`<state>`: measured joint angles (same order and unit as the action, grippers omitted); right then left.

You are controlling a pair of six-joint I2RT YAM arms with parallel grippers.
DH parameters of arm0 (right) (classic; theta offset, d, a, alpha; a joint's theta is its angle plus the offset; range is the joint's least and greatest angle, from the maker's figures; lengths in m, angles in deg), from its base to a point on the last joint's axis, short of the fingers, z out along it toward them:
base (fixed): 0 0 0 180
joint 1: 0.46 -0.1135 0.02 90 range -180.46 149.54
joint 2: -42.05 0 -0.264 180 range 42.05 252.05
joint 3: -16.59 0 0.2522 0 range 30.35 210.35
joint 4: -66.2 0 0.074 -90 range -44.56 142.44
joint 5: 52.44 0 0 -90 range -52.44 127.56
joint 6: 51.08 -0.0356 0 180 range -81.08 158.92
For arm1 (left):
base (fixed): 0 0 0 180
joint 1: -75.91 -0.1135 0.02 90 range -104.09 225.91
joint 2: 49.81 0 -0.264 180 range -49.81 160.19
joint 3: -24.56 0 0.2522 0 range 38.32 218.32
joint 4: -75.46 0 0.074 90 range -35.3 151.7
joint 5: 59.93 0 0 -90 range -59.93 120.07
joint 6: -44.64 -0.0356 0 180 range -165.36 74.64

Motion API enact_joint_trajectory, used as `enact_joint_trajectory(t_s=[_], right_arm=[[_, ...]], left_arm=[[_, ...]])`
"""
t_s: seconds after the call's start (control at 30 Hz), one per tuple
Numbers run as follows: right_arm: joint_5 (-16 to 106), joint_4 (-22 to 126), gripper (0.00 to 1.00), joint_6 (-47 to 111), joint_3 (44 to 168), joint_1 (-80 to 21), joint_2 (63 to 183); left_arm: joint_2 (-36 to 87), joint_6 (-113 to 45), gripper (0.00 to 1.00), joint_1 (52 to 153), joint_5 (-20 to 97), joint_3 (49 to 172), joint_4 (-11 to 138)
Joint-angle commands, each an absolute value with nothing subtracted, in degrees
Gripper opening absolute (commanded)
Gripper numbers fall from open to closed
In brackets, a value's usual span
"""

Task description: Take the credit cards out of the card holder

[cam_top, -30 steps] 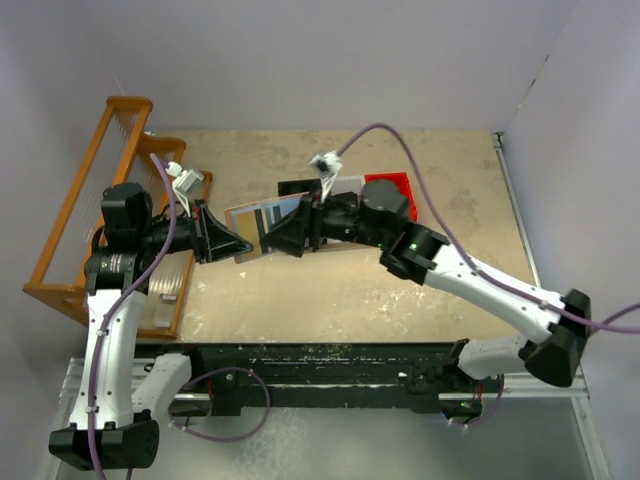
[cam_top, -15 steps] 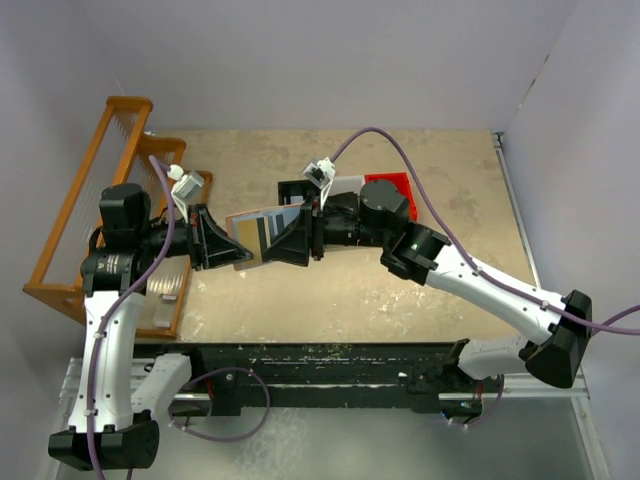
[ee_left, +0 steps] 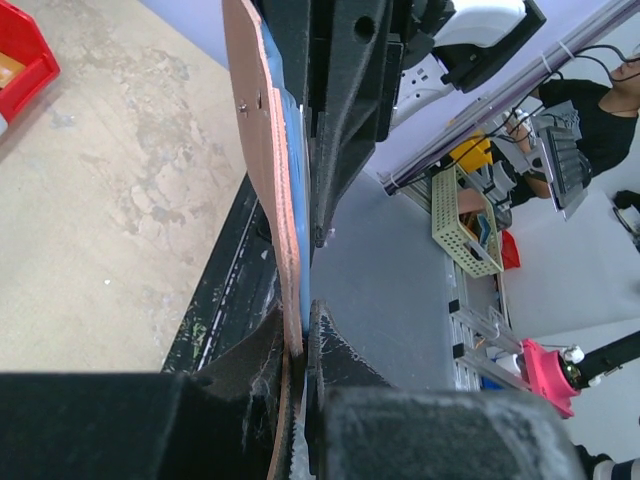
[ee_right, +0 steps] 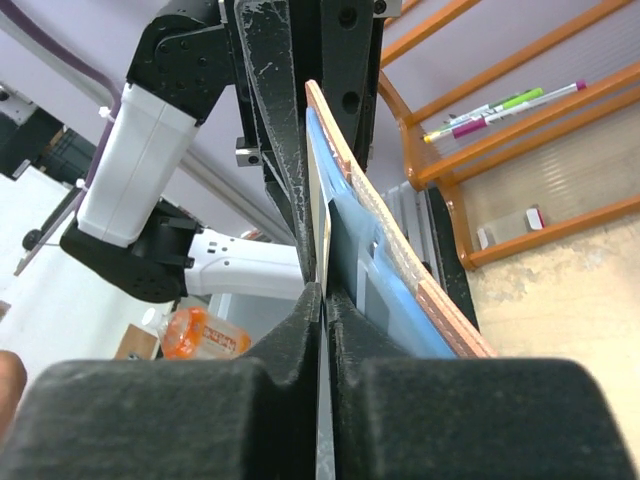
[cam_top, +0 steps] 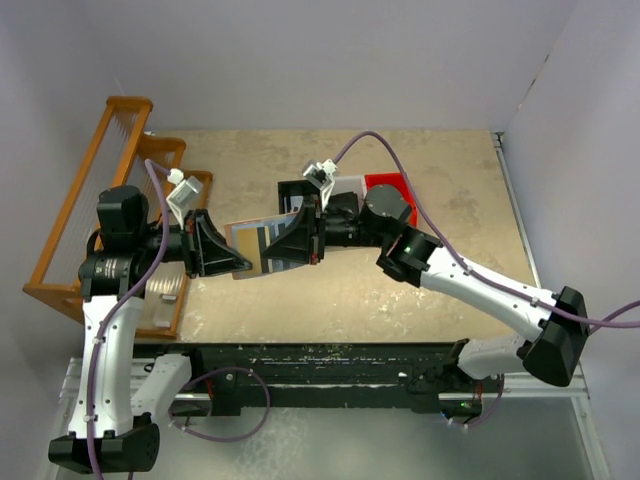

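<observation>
The card holder (cam_top: pixel 246 240), salmon-pink outside with blue lining, hangs open in the air between the two arms. My left gripper (cam_top: pixel 222 250) is shut on its left edge; in the left wrist view the salmon leather (ee_left: pixel 262 150) runs down into that gripper (ee_left: pixel 300 345). My right gripper (cam_top: pixel 283 243) is shut on a thin pale credit card (ee_right: pixel 318 200) that stands edge-on against the blue lining (ee_right: pixel 400 280). The right gripper's jaws (ee_right: pixel 325 300) pinch the card's edge. A dark stripe shows on the holder's inner face (cam_top: pixel 268 234). I see no other card.
An orange wooden rack (cam_top: pixel 75 215) stands at the left with pens (ee_right: pixel 500 105) on it. Behind the right gripper sit a black bin (cam_top: pixel 296 189), a white bin (cam_top: pixel 347 184) and a red bin (cam_top: pixel 392 186). The table's black front rail (cam_top: pixel 330 365) runs below the arms.
The right gripper has gone from open to shut on the card. Both grippers and the holder have drifted slightly toward the near edge.
</observation>
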<state>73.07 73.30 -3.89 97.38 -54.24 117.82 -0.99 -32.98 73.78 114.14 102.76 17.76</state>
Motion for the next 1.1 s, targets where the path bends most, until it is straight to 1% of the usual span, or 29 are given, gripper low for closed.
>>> enact_joint_trajectory(t_s=[0.0,0.4,0.53,0.6,0.63,0.73,0.87,1.07], right_arm=[[76.4,85.45,0.0,-8.19,96.08,-54.34,117.4],[77.02,88.75,0.0,-9.44,91.91,-52.61,111.93],[76.44,89.21,0.0,-10.2,92.12,-52.52,112.78],[76.95,88.97,0.0,-10.21,92.45,-52.57,113.48],[77.09,88.93,0.0,-10.33,92.56,-52.56,113.7],[76.36,86.72,0.0,-9.11,92.81,-52.51,112.71],[74.41,77.92,0.0,-4.75,93.68,-50.7,109.08],[74.72,66.95,0.0,-2.19,92.69,-43.6,101.05]], left_arm=[[-1.5,-34.31,0.02,73.98,118.94,105.15,18.64],[-1.36,-34.17,0.05,73.98,121.72,105.38,18.38],[-1.73,-34.03,0.14,74.01,122.39,105.62,18.2],[-1.82,-34.07,0.16,73.99,123.11,105.89,18.03],[-1.87,-34.07,0.15,73.98,123.46,105.97,17.95],[-1.82,-34.17,0.06,73.98,123.35,106.33,17.66],[-1.62,-34.58,0.04,73.98,122.06,106.52,17.36],[-1.25,-35.12,0.01,73.98,119.86,106.6,17.4]])
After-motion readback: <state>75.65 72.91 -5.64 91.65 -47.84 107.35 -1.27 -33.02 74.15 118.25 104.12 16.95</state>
